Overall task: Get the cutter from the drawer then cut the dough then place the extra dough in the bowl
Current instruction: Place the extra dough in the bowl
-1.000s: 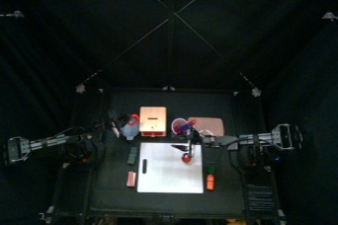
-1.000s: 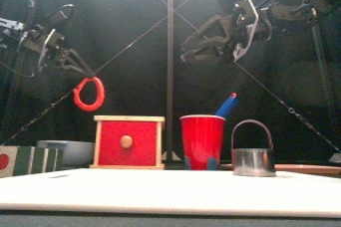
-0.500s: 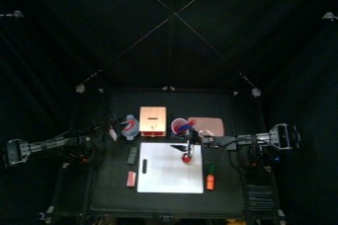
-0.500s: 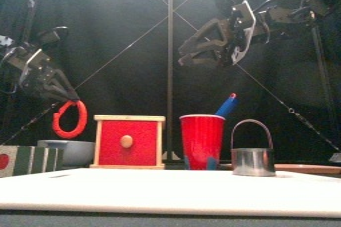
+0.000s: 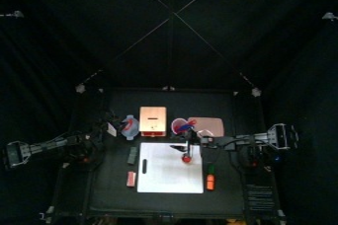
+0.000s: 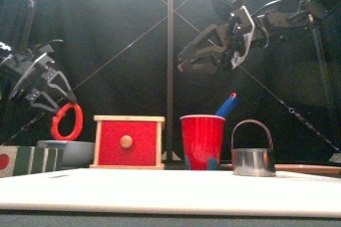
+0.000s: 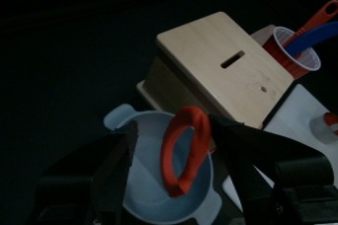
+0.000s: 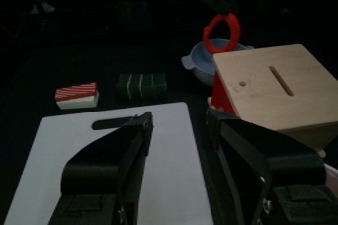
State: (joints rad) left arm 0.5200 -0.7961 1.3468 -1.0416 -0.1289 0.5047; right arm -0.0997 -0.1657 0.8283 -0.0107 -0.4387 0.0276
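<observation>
Has flat red dough ring (image 6: 66, 121) stuck to open left gripper (image 6: 56, 108), lower left of front view, over blue-grey two-handled bowl (image 6: 75, 151); risks staying stuck to jaw or missing rim. Holds right gripper (image 8: 179, 132) spread, empty.

No legible text, labels, brand marks, numerals or signs, wooden box (image 6: 130, 141) blank, red cup (image 6: 202, 141) blank, cutter (image 6: 252, 153) blank, white cutting board (image 5: 165, 175) blank, red dough ring (image 6: 67, 121) blank, blue-grey bowl (image 7: 142, 170) blank

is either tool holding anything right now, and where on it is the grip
The left tool is open, with the red dough ring stuck to its right finger by the upper rim; the rest hangs free below. The right tool is open and holds nothing.
</observation>
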